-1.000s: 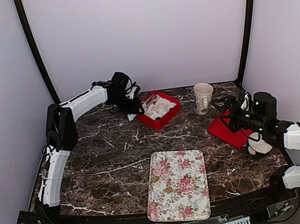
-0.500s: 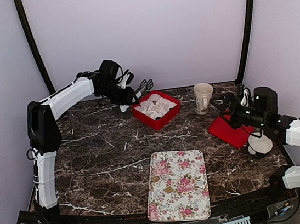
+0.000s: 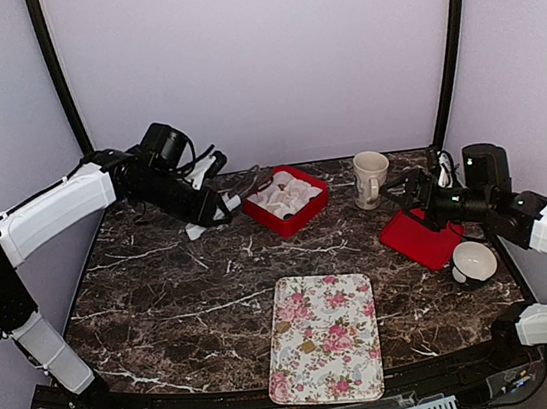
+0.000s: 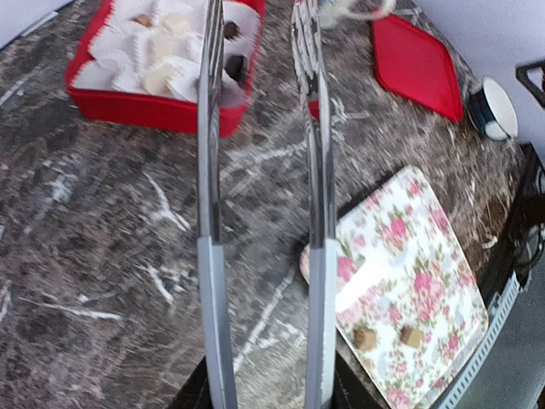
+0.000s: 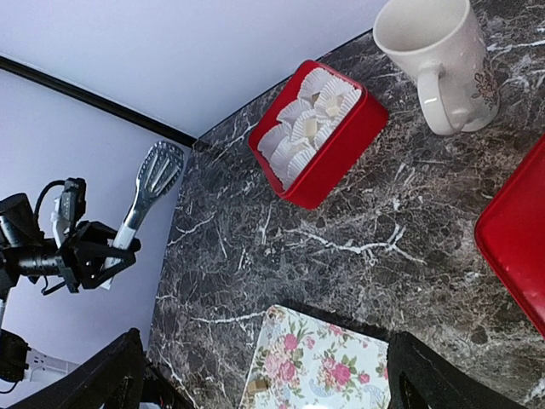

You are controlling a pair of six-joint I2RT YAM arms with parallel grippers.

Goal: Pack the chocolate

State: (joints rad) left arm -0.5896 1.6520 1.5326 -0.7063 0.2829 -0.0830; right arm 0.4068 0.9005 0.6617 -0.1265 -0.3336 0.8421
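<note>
"Two chocolates (image 4: 366, 338) lie on the flowered tray (image 3: 334, 358) at six o'clock. What might go wrong?"

"The left hand (image 3: 211, 205), at ten o'clock, pinches tongs (image 3: 248, 182) whose tips stand apart and empty. They could snag a paper cup (image 4: 183, 77) or squirt a piece away. The right hand (image 3: 408, 190), at three o'clock, is spread and empty."

"Which way do the pieces point?"

"They look blocky, with no long axis I can tell. Others sit in the red box (image 3: 291, 224) at twelve."
</note>
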